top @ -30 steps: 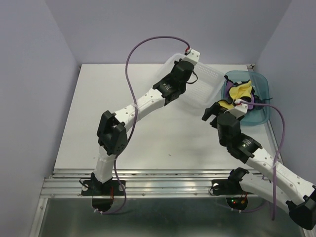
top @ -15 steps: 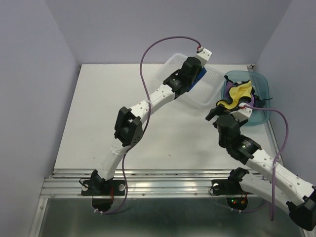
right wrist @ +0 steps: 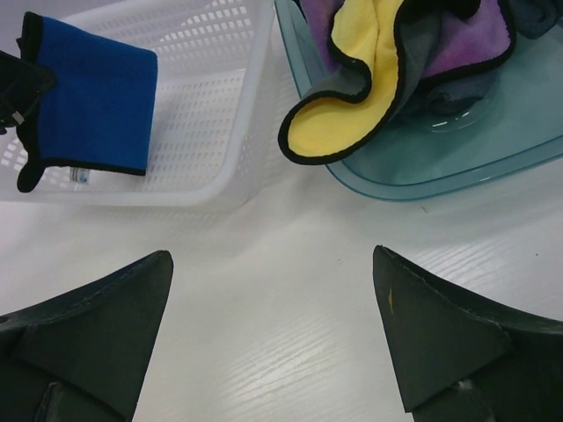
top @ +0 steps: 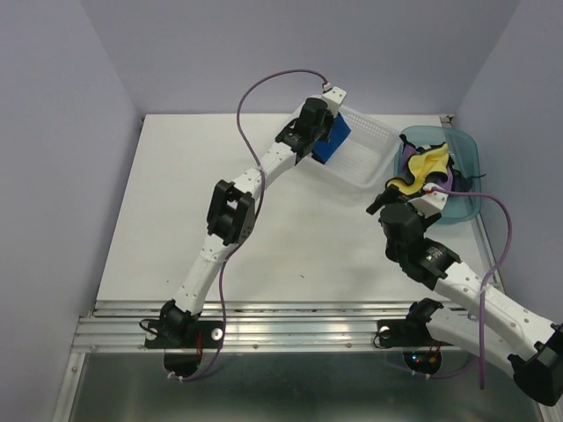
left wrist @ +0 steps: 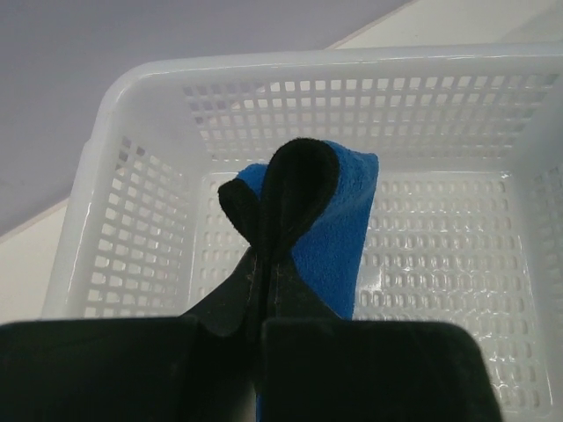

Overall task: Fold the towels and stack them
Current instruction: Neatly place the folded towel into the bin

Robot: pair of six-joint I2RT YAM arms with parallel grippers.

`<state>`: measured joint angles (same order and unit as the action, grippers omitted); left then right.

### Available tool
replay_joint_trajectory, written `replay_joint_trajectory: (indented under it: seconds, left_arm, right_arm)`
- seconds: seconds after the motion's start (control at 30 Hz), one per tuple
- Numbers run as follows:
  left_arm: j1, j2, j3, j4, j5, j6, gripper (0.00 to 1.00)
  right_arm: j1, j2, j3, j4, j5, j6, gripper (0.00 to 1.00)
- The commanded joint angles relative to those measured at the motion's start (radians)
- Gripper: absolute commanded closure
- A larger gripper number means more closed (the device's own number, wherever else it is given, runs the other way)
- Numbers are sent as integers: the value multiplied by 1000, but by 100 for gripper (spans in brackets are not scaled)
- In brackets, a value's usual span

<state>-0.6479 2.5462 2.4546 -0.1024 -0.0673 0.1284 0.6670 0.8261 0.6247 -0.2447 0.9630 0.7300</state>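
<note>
**Top external view.** Jaws: the left gripper (top: 321, 132) is closed on the bright blue towel (top: 335, 141); the right gripper (top: 385, 199) stands with its jaws wide apart and holds nothing. The left arm reaches to the far side of the table (top: 176, 220) and holds the blue towel, hanging folded, over the left end of the white slotted basket (top: 365, 156). The right gripper hovers just in front of the teal bin (top: 466, 180), which sits beside the basket at the table's right edge. In the bin lie a yellow towel (top: 427, 163) and a purple towel (top: 447, 178), crumpled together.

**Left wrist view.** The fingers of the left gripper (left wrist: 268, 264) are pressed together on the black-hemmed edge of the blue towel (left wrist: 339, 220), which hangs inside the walls of the basket (left wrist: 132, 202). Whether it touches the floor of the basket cannot be told.

**Right wrist view.** The two fingers of the right gripper (right wrist: 273, 299) are spread over bare table (right wrist: 290, 237). Beyond them, the blue towel (right wrist: 92, 97) hangs in the basket (right wrist: 211, 114). The yellow towel (right wrist: 352, 88) droops over the near rim of the bin (right wrist: 493, 149), with the purple towel (right wrist: 466, 44) behind it.
</note>
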Motion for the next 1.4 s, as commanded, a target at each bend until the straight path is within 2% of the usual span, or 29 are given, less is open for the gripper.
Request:
replay_joint_trajectory:
  seconds: [0.0,0.47,0.63,0.77,1.03,1.2,1.37]
  left_arm:
    - [30,3,84,72,95,-52,100]
    - [48,40,83,127,89,-90,100]
    - [42,-26,52,135,156,-171,100]
    - [13,-99,21,138,172,-179,100]
    - [-7,-138,12,113,201,-230,100]
    - [-6,-123,-17,104,195,-237,100]
    - [8,-63,20,29,213,-251,100]
  right_arm:
    - [-7,1,-11,12,80,20,0]
    - [-7,33,-5,50,76,-11,0]
    - [-9,31,-14,47,91,-9,0]
    - [-7,13,-20,47,88,-1,0]
    - [-6,-18,-31,44,72,2,0]
    - [-6,-4,-30,45,68,3,0]
    - [-7,15,-25,44,79,9,0]
